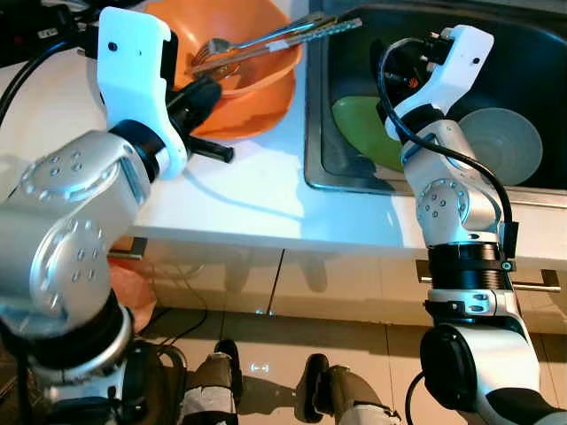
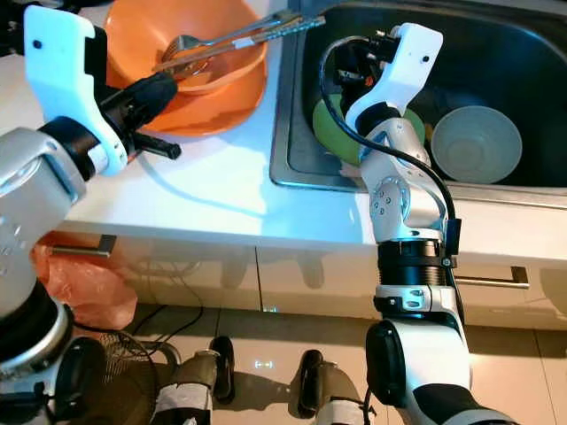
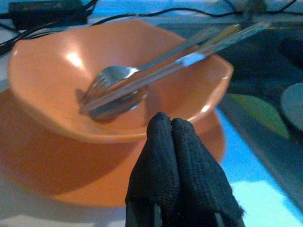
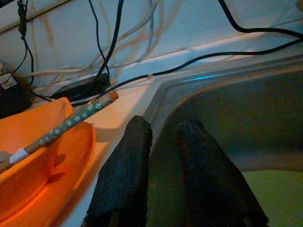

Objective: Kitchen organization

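Beside the orange bowl [image 1: 232,80], left gripper [image 3: 176,142] pressed together, empty; could nudge bowl, spilling fork [image 3: 111,78] sinkward.

Left gripper [image 3: 171,130] closed, right gripper [image 4: 161,137] parted.

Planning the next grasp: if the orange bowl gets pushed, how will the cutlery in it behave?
The long cutlery overhangs the orange bowl's rim toward the steel sink, so it would probably slide or tip out. The bowl sits on an orange plate and may skid.

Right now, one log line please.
left gripper shut, beside orange bowl | right gripper open, over sink | cutlery in bowl
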Available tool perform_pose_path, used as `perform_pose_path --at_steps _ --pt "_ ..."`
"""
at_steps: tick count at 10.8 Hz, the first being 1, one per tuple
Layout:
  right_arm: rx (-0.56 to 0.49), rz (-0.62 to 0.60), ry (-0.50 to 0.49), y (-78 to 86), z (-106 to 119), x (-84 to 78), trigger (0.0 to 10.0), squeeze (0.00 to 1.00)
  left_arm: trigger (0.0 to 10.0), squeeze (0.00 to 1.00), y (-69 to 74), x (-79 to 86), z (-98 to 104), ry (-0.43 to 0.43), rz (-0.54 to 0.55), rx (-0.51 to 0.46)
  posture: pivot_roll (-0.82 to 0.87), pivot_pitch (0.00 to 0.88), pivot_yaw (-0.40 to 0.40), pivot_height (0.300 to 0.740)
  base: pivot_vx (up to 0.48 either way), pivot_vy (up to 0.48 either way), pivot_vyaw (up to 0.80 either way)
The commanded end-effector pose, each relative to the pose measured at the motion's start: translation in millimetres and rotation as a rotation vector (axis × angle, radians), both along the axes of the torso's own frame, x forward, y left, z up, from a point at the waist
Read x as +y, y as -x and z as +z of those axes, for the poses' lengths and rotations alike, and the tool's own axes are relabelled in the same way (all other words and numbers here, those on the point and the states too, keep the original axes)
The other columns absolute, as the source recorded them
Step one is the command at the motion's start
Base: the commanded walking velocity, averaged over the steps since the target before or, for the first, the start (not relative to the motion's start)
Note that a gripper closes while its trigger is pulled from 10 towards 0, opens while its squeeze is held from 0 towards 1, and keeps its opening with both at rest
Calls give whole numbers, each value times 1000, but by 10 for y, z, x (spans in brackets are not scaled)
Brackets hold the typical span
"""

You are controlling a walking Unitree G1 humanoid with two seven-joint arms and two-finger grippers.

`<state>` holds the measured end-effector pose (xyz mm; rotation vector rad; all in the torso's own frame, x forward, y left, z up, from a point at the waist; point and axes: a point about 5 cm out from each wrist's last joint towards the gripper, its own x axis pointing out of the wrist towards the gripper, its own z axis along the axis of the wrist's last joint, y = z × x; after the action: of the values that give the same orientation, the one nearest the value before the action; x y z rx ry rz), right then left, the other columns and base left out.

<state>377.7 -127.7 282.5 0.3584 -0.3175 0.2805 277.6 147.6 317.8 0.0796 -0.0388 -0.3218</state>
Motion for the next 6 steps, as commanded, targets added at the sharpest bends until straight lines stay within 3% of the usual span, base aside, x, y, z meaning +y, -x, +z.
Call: perform_pose_path --at_steps 1,6 --pt "-14 -4 -13 14 15 -24 10000 0 10000 0 -39 -11 -42 -14 -6 11 189 259 -63 740 0 0 0" --pt "-12 -13 -14 26 5 -37 10000 0 10000 0 -136 37 -11 -31 0 -1 182 250 -55 740 0 0 0"
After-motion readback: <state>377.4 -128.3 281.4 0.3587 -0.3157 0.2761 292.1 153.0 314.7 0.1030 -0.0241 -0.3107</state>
